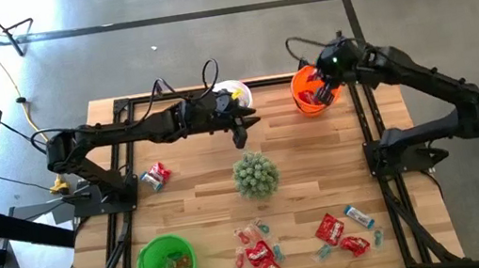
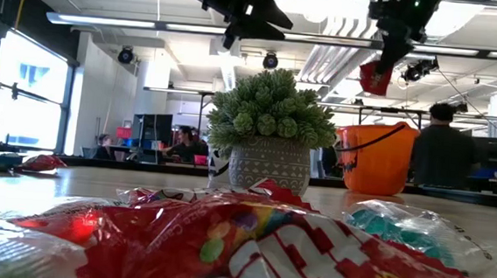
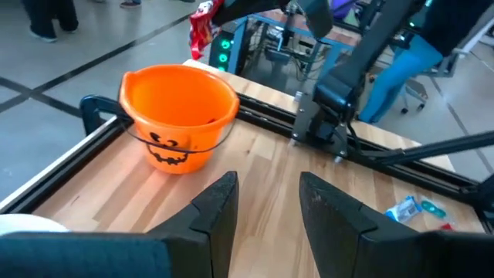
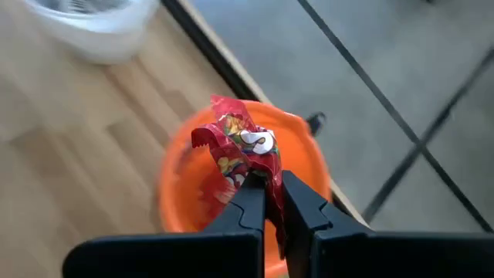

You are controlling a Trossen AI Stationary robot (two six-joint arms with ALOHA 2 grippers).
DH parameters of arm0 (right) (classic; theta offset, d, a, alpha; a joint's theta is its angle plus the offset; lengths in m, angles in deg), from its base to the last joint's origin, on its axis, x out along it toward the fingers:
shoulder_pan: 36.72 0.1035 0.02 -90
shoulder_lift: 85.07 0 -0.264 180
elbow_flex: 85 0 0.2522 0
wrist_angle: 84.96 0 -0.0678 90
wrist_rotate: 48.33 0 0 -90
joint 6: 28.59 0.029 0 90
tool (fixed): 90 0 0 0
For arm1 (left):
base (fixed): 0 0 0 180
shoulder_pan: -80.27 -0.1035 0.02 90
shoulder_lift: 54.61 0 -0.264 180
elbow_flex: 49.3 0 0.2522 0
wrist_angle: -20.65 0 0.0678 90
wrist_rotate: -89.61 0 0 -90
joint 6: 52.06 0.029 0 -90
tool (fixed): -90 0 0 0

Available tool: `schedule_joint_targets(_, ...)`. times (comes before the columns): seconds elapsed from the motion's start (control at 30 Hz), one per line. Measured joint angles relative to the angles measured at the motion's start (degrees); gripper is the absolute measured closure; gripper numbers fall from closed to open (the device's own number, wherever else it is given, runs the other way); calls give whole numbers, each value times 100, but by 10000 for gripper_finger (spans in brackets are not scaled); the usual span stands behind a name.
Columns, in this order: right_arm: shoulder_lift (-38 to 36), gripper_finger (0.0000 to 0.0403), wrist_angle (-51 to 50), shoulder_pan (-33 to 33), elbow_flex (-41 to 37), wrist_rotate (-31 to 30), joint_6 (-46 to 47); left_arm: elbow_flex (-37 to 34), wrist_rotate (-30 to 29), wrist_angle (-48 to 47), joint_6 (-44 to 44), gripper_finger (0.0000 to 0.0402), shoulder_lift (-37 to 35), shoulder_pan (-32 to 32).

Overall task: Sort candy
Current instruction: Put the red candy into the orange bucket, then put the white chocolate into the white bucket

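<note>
From above, the right gripper [image 1: 321,93] hangs over the orange bucket [image 1: 309,104] at the worktop's far edge, while the left gripper [image 1: 241,138], fingers apart and empty, sits near the white bucket [image 1: 235,91]. On the right wrist cam, the fingers are clamped on 1 red candy packet [image 4: 239,150] right above the bucket's mouth, so I'd let go only while it's centered inside the rim.

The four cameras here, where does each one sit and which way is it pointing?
High view: above the table, looking straight down; both arms show.
Low view: at tabletop height, looking across candy toward the potted plant; arms enter from above.
Left wrist view: on the left arm, facing the orange bucket; the open left tool shows.
Right wrist view: on the right arm, looking down past the right tool, shut on a red packet.
All four share the orange bucket.
</note>
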Motion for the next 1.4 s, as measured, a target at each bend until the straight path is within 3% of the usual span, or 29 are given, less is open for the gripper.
schedule_joint_targets(0.27,622,384,15,-1456,0,1144,-174,0,2,2,-15,277,0,-72)
schedule_joint_targets(0.43,934,323,-68,-1933,0,1652,-5,0,2,-2,-17,277,0,-66)
schedule_joint_targets(0.63,1021,249,-368,-1996,0,2275,99,0,2,-183,-166,278,0,-66)
schedule_joint_targets(0.77,986,221,-453,-1869,0,3059,510,0,40,-857,-295,278,0,-66)
schedule_joint_targets(0.9,908,220,-190,-1367,0,3721,762,0,381,-2177,-544,278,-27,-66)
schedule_joint_targets(1.03,901,229,-215,-624,0,3716,619,-7,682,-3781,-685,278,-28,-42)
schedule_joint_targets(1.17,901,235,-903,85,0,3467,459,-9,763,-5034,-771,278,-17,70)
schedule_joint_targets(1.27,901,235,-1753,460,0,3158,573,-9,765,-5463,-769,278,-15,195)
schedule_joint_targets(1.4,900,235,-2626,934,-32,2893,1474,-9,755,-5600,-747,278,-15,339)
